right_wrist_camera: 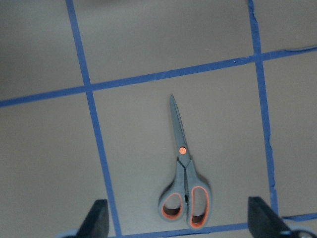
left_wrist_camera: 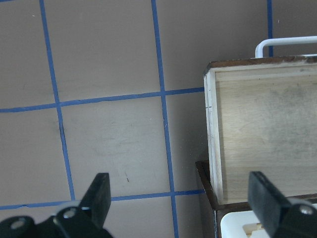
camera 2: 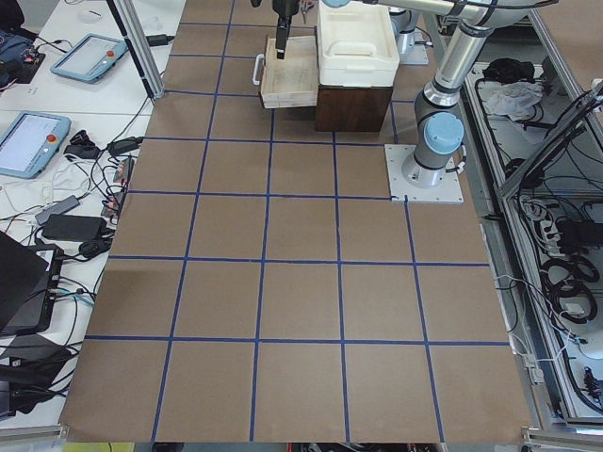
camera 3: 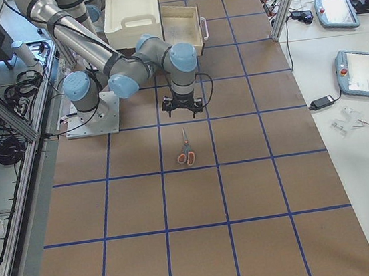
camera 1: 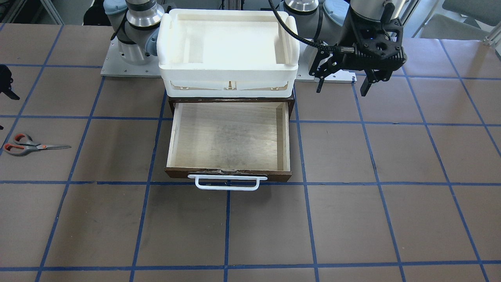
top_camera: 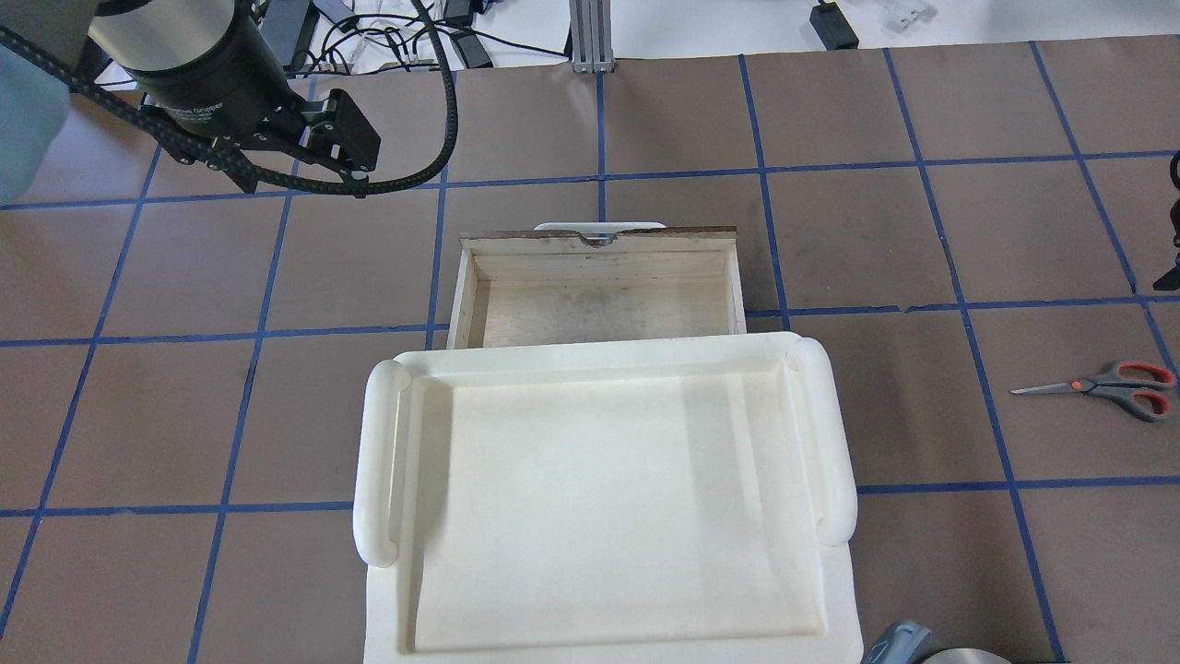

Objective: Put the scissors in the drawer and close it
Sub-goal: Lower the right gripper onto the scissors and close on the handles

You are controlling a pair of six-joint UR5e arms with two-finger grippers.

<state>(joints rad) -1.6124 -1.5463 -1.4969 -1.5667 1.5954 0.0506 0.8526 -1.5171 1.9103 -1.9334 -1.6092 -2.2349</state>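
The scissors (camera 1: 27, 145) lie flat on the table, far to the robot's right of the drawer; they also show in the overhead view (top_camera: 1102, 387) and the exterior right view (camera 3: 185, 148). In the right wrist view the scissors (right_wrist_camera: 183, 173) lie below my right gripper (right_wrist_camera: 179, 220), which is open, empty and above the table. The drawer (camera 1: 227, 173) is pulled open and holds nothing; its white handle (camera 1: 227, 183) faces away from the robot. My left gripper (camera 1: 341, 91) is open and empty, raised beside the drawer's cabinet, and the left wrist view shows the drawer (left_wrist_camera: 262, 134) next to it.
A white plastic tray (camera 1: 229, 74) sits on top of the dark brown cabinet above the drawer. The table is brown with a blue tape grid. Tablets and cables (camera 2: 57, 141) lie on side benches off the table.
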